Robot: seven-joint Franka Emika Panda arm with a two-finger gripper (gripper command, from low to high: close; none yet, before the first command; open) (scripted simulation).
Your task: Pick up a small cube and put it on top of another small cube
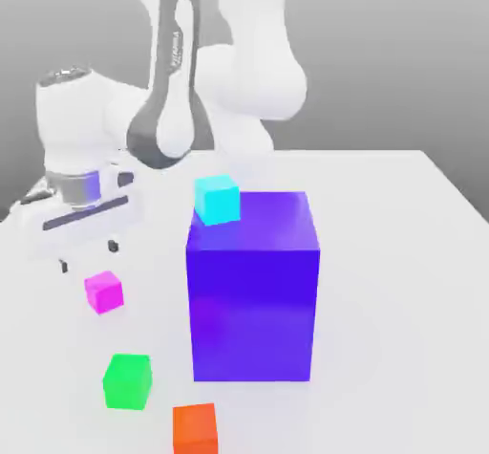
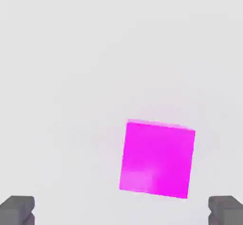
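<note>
The hand (image 1: 88, 256) hangs wide open and empty just above the pink cube (image 1: 104, 291), which sits on the counter (image 1: 401, 251) near the green cube (image 1: 127, 381). To grasp well, center the cube between the fingers (image 2: 17, 209), then descend straight.

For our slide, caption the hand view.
Open tool above the pink cube on the white table.
</note>
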